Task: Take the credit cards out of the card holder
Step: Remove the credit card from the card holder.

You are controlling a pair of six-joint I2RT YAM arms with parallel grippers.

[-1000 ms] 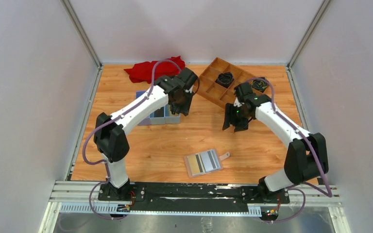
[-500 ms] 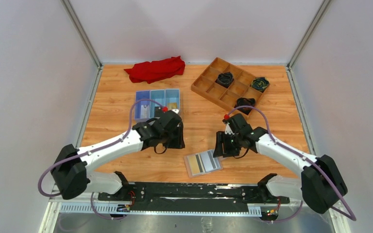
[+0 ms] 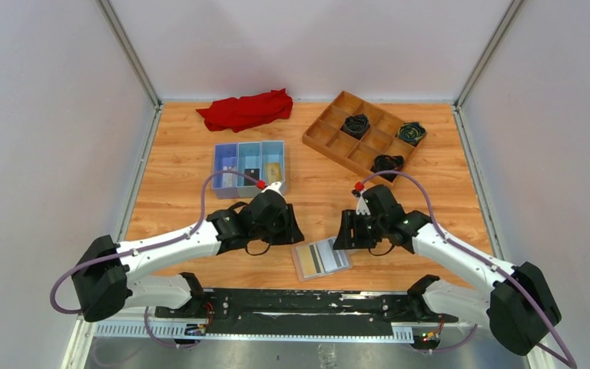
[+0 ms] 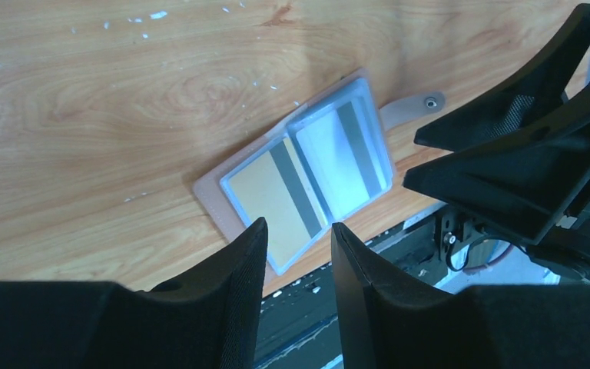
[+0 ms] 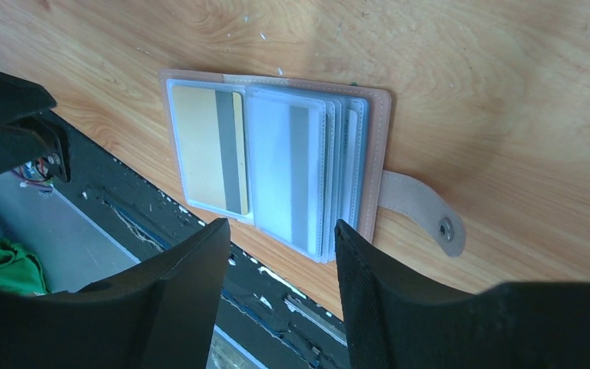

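The card holder (image 3: 321,258) lies open and flat, close to the worktop's near edge and about midway along it. A gold-tan card (image 5: 203,150) and a pale card (image 5: 288,173) show in its sleeves. The left tool (image 3: 292,231) and the right tool (image 3: 343,234) hover on either side, both half open and holding nothing. I'd pin the holder's border with one and pinch a card with the other. There's little room nearward, so draw cards out toward the far edge.
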